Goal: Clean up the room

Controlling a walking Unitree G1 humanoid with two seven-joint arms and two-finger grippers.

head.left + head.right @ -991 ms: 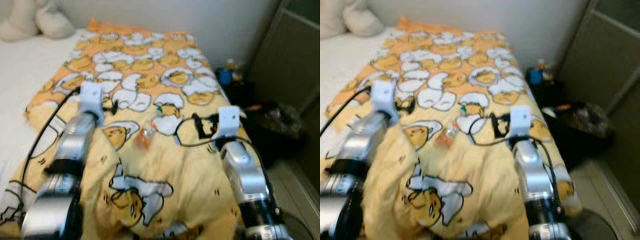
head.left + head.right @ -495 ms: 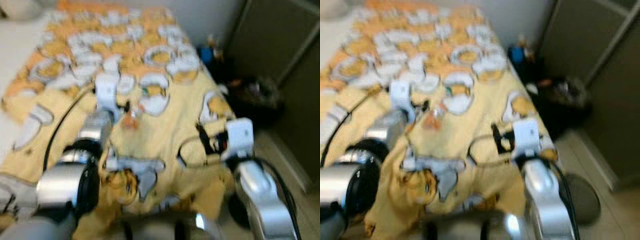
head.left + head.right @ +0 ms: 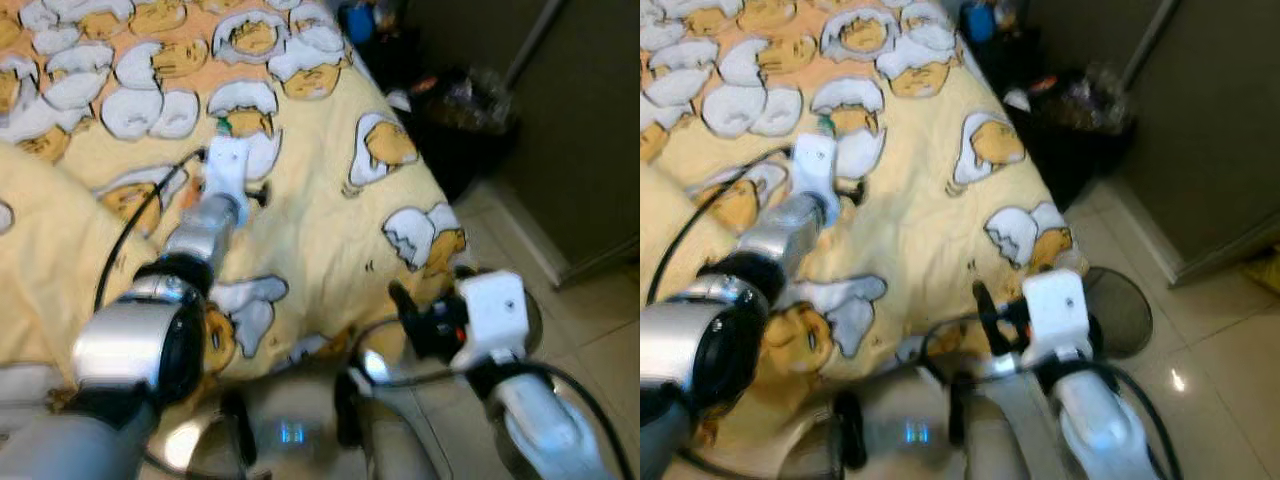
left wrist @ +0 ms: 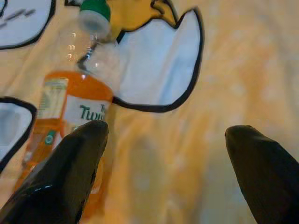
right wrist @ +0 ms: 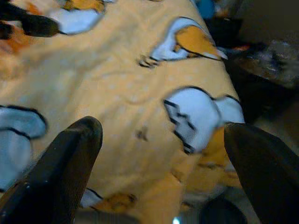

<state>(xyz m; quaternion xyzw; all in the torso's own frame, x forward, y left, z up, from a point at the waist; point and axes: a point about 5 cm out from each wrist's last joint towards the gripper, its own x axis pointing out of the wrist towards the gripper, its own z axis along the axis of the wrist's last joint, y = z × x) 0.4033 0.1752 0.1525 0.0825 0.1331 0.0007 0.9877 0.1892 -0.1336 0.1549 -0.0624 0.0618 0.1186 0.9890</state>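
A plastic bottle (image 4: 70,107) of orange drink with a green cap (image 4: 95,10) lies on the yellow cartoon blanket (image 3: 320,200). My left gripper (image 4: 166,132) is open by the bottle's middle. One of its fingers (image 4: 70,172) lies alongside the label, the other stands well off to the side. In the left eye view my left arm (image 3: 205,230) reaches over the bed, and the green cap (image 3: 222,125) peeks out past its wrist. My right gripper (image 5: 163,129) is open and holds nothing, hovering at the blanket's hanging corner. My right arm (image 3: 490,320) is low beside the bed.
A black bin (image 3: 465,100) full of rubbish stands by the bed's far corner, with a blue object (image 3: 355,18) behind it. A dark cabinet front (image 3: 590,130) rises on the right above the tiled floor (image 3: 590,310). A round mesh bin (image 3: 1120,310) sits on the floor by the bed.
The camera has tipped down and swung right. My left gripper has come closer to the bottle. My right arm has dropped from over the bed to its edge.
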